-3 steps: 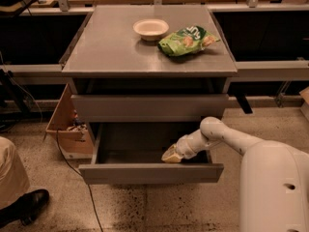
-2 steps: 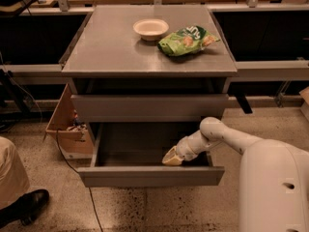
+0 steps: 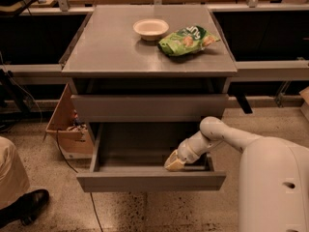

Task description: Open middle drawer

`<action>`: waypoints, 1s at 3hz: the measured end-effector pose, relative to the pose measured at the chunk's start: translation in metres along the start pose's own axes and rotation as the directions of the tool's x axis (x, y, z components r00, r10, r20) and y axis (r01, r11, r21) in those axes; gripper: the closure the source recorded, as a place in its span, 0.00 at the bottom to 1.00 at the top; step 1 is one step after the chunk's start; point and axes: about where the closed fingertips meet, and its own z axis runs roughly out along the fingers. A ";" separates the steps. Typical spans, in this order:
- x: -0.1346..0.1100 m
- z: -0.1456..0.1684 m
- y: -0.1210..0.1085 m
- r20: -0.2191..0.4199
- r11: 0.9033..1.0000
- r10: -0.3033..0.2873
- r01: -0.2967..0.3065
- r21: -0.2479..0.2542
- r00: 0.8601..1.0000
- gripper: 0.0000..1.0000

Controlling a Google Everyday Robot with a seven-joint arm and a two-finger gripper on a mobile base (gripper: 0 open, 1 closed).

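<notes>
Camera view: the middle drawer (image 3: 150, 180) stands pulled well out, grey inside showing. The gripper (image 3: 175, 162) sits inside it, just behind the front panel on the right (open or closed, I cannot tell). The drawer looks stiff and probably slides lightly. It has no handle, so the front's top edge is the hold. A bowl (image 3: 151, 29) and a snack bag (image 3: 187, 39) lie on the cabinet top (image 3: 111, 47), and a cardboard box (image 3: 65, 124) stands on the speckled floor (image 3: 145, 211).

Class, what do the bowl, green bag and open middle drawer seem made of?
The bowl: matte white, perhaps plastic or paper. The green bag: crinkled, shiny plastic film. The middle drawer: even matte grey, probably painted metal or laminate. The tool is inside it, near the front.
</notes>
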 end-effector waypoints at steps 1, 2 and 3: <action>0.003 0.000 0.008 -0.021 0.999 0.005 -0.005 -0.033 1.000 1.00; 0.009 0.006 0.032 0.006 0.996 0.040 -0.039 -0.079 0.999 1.00; 0.008 0.004 0.062 0.043 0.992 0.072 -0.067 -0.106 0.996 1.00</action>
